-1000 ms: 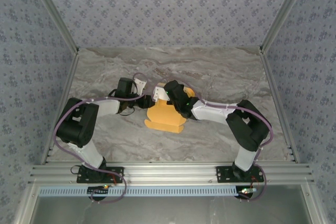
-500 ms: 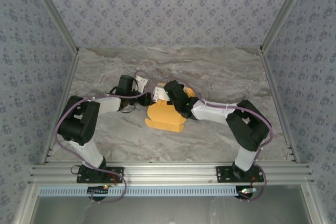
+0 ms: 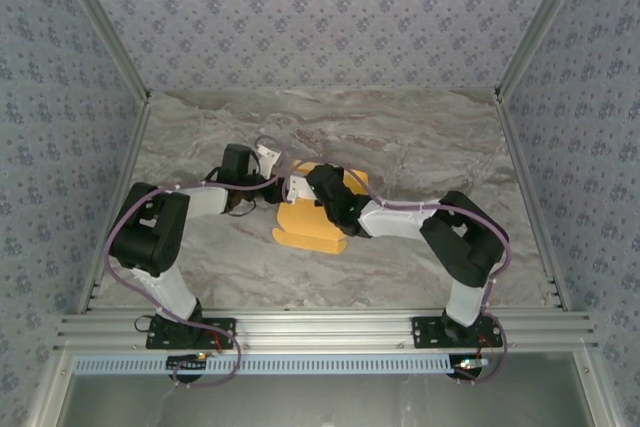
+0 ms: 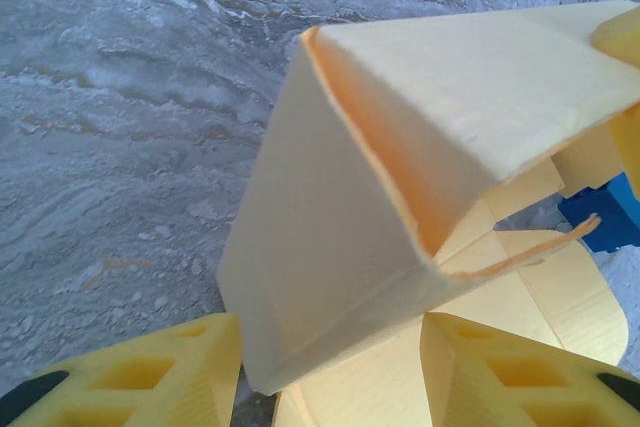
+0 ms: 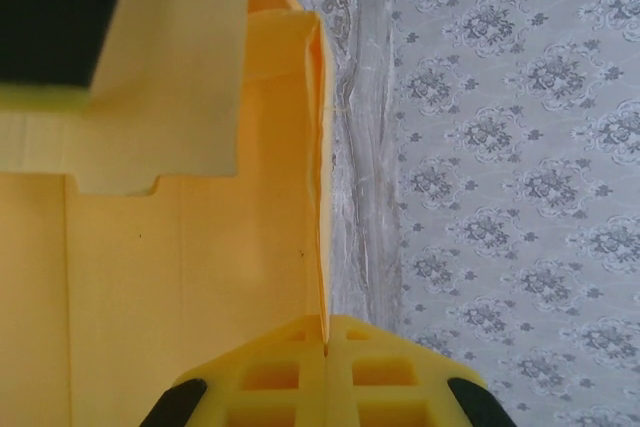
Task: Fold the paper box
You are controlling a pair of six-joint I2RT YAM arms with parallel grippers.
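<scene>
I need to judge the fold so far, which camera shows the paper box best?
The left wrist view: the paper box sits close, its raised wall and folded flap clear. Top external shows it small, partly under the right arm. The right wrist view gives a flat panel and one wall edge pinched in the right gripper.

The right arm hides part of the paper box; the blue block runs off-frame.
</scene>
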